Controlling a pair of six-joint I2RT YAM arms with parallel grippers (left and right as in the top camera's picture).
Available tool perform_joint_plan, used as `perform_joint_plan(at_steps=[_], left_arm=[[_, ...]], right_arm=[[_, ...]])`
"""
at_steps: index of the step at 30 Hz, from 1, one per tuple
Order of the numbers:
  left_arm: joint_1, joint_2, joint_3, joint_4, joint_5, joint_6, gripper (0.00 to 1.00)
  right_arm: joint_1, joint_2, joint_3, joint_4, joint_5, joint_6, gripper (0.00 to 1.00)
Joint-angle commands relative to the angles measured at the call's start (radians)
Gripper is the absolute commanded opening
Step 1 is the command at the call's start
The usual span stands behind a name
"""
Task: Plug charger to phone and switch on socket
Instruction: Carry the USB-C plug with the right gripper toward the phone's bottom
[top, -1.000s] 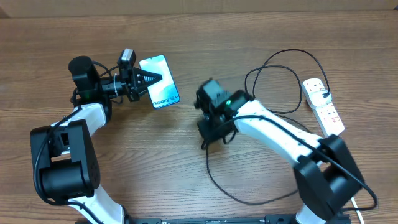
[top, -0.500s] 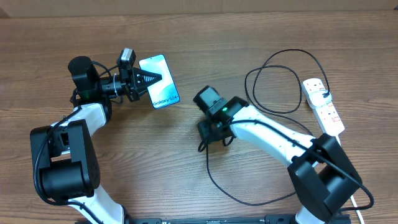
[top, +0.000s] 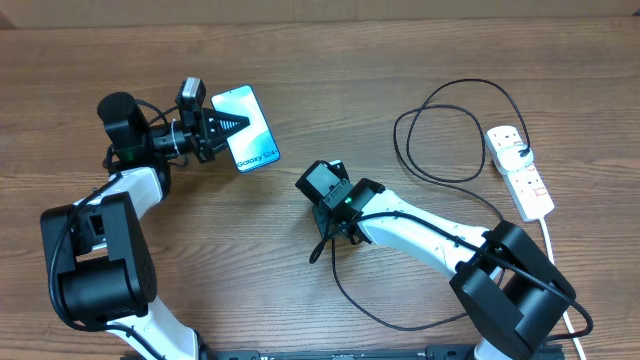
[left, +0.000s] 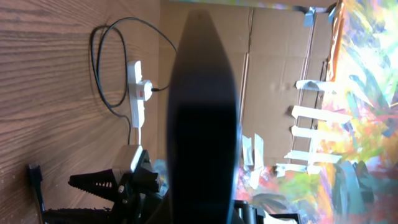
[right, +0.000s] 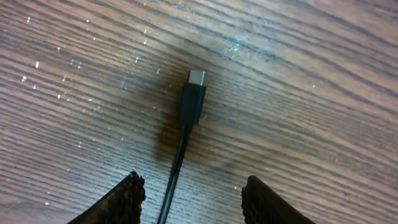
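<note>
While the left gripper (top: 238, 123) seemingly clamps one phone (top: 250, 145); the right gripper (right: 194, 190) gapes over one charger (right: 193, 102).

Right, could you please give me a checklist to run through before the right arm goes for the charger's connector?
1. Right gripper open: ok.
2. Connector tip centred between its fingers, lying flat on the table: ok.
3. Left gripper clamped on the phone: ok.
4. White plug seated in the socket: ok.
5. Socket switched on: cannot tell.
6. Phone's port turned towards the connector tip: cannot tell.
</note>
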Motion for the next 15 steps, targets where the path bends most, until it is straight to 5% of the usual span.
perform_joint_plan(at_steps=[1,12,15], left_arm=[[0.001,-0.004,0.03,0.007,0.016,-0.028,0.04],[0.001,-0.004,0.03,0.007,0.016,-0.06,0.04],[0.001,-0.004,0.03,0.007,0.013,-0.06,0.04]], right_arm=[[0.002,-0.016,-0.011,-0.012,-0.026,0.009,0.51],[0.022,0.14,-0.027,-0.05,-0.081,0.002,0.32],[0.027,0.168,-0.027,-0.082,-0.067,0.002,0.17]])
